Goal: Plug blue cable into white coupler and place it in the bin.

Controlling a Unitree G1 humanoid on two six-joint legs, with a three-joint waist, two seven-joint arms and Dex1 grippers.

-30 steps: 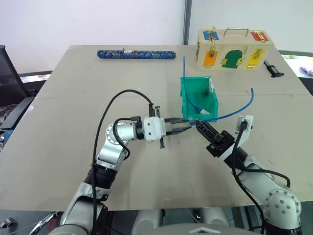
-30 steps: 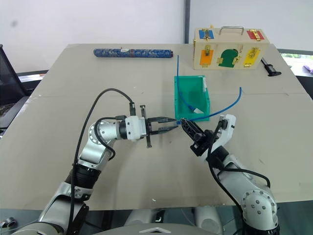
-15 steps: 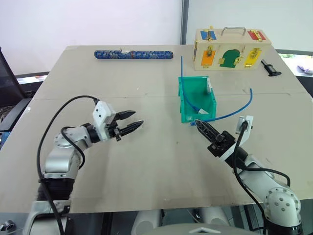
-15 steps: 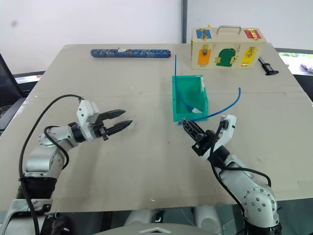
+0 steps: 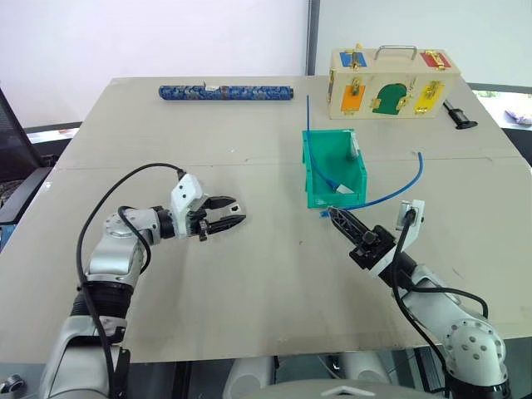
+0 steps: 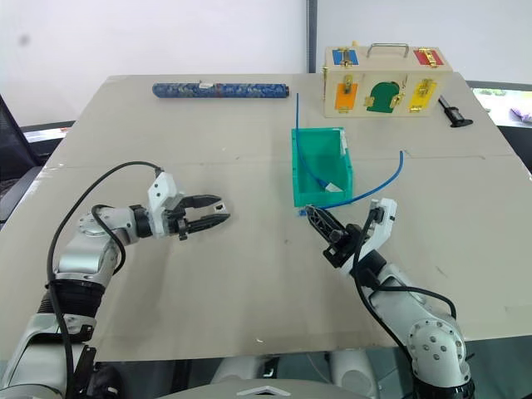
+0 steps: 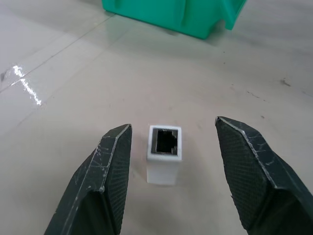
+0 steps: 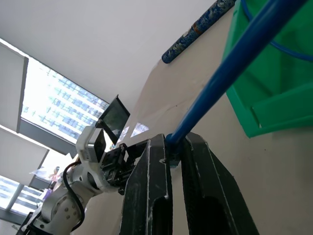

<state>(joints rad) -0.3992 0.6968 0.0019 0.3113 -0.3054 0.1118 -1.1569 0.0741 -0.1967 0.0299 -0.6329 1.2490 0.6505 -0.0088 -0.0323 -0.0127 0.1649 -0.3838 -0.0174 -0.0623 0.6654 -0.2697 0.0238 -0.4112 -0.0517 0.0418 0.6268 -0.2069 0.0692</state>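
My left pincer point(image 7: 168, 147) stands released around the white coupler point(image 7: 165, 153); my right pincer point(image 8: 176, 142) is clenched on the blue cable point(image 8: 230, 63).

No legible text, labels, brands, numbers or signs anywhere.

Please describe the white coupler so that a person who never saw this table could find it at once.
On the beige table, look at the left end effector, away from the green bin. The white coupler stands on the table between its open fingers, untouched: a tiny white block with a dark square socket.
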